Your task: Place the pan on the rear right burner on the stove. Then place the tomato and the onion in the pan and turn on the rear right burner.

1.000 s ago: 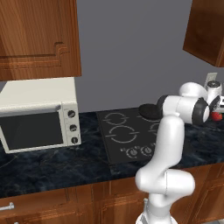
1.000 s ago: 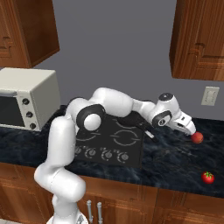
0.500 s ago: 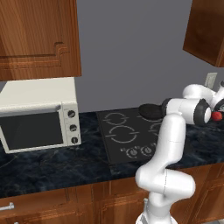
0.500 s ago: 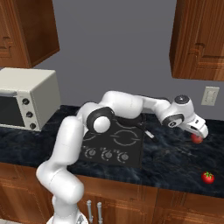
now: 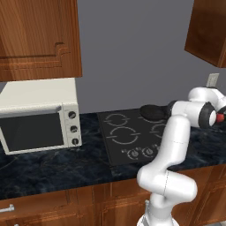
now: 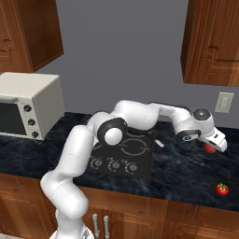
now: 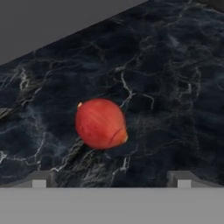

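Stove [image 5: 128, 141] first: you can see the black glass cooktop set in the dark counter [image 6: 182, 172], and the pan [image 5: 152, 111] already sits at its back right, so by the look of it the first step is done, though the arm hides part of that corner and you cannot check how well it is centred on the rear right burner. In the right base view the gripper [image 6: 215, 142] hangs out over the counter, to the right of the cooktop, just above the onion [image 7: 101, 124], which lies on the stone. The hand view puts the reddish bulb ahead of the fingertips [image 7: 39, 179], which stand wide apart with nothing between them, so nothing is held yet. The tomato [image 6: 222, 189] lies near the front edge of the counter, well apart from the onion, and is untouched. You still have both vegetables to carry into the pan, and then the knob for that burner to turn.
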